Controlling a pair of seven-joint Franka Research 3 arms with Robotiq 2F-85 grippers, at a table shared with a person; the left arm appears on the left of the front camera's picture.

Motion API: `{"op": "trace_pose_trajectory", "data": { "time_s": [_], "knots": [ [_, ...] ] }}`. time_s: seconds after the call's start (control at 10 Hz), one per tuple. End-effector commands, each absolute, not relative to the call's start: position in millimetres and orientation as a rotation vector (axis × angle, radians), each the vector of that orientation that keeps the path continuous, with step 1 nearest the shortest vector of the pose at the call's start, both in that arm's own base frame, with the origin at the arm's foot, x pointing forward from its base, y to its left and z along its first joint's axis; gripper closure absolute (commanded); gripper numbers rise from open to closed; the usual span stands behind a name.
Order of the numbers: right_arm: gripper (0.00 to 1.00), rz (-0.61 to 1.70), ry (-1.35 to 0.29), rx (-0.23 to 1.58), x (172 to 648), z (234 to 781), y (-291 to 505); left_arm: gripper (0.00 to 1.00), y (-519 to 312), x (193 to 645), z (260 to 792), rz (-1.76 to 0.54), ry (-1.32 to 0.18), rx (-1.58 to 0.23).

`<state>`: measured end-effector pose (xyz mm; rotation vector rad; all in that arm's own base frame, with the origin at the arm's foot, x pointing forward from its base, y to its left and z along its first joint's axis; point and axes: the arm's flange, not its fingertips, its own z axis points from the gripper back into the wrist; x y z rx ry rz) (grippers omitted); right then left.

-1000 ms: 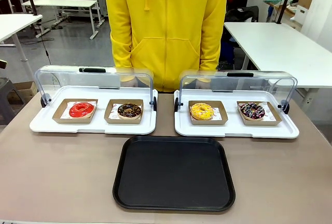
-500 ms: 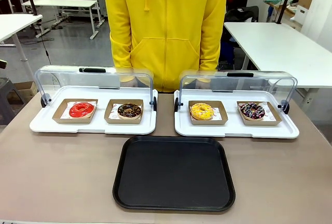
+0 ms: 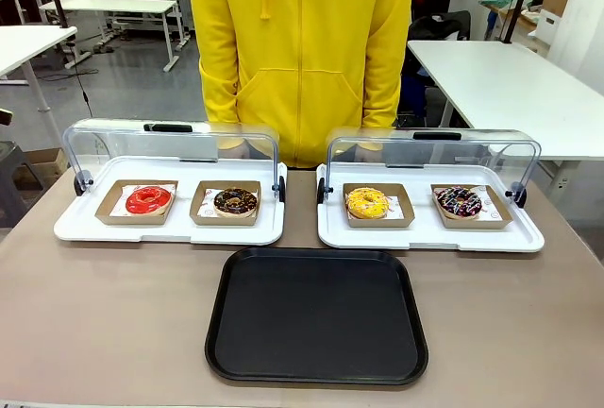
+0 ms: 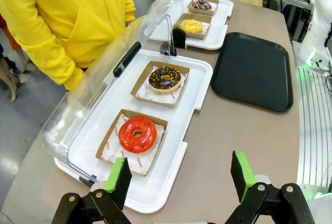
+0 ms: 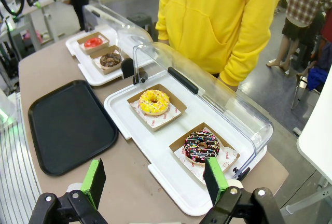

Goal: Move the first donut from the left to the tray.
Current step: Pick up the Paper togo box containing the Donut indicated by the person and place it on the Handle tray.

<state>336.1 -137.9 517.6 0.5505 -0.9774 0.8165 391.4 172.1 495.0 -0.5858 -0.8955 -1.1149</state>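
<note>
The red-glazed donut (image 3: 148, 199) lies in its small brown cardboard tray at the left end of the left white tray (image 3: 85, 229); in the left wrist view the red donut (image 4: 137, 134) is just beyond my fingers. The large black tray (image 3: 316, 314) sits at the table's front middle, bare; it shows too as the black tray (image 4: 253, 69) and the black tray (image 5: 67, 124). My left gripper (image 4: 180, 177) is open, hovering above the table edge near the red donut. My right gripper (image 5: 154, 179) is open, held high short of the right white tray's near edge.
A chocolate donut (image 3: 235, 201) sits beside the red one. The right white tray (image 3: 429, 235) holds a yellow donut (image 3: 366, 202) and a sprinkled chocolate donut (image 3: 459, 201). Both clear domed lids (image 3: 170, 144) are tipped back. A person in a yellow hoodie (image 3: 302, 49) stands at the far side.
</note>
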Motion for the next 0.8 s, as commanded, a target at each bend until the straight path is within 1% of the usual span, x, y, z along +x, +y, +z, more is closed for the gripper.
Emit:
{"op": "trace_pose_trajectory", "data": {
  "time_s": [0.0, 0.7],
  "knots": [
    [0.00, 0.830, -1.012, 0.554, 339.8, 518.4, -137.8, 0.00, 172.2, 390.6, 496.4, -1.125, -0.905, -0.586],
    [0.00, 0.830, -1.012, 0.554, 339.8, 518.4, -137.8, 0.00, 172.2, 390.6, 496.4, -1.125, -0.905, -0.586]
  ]
}}
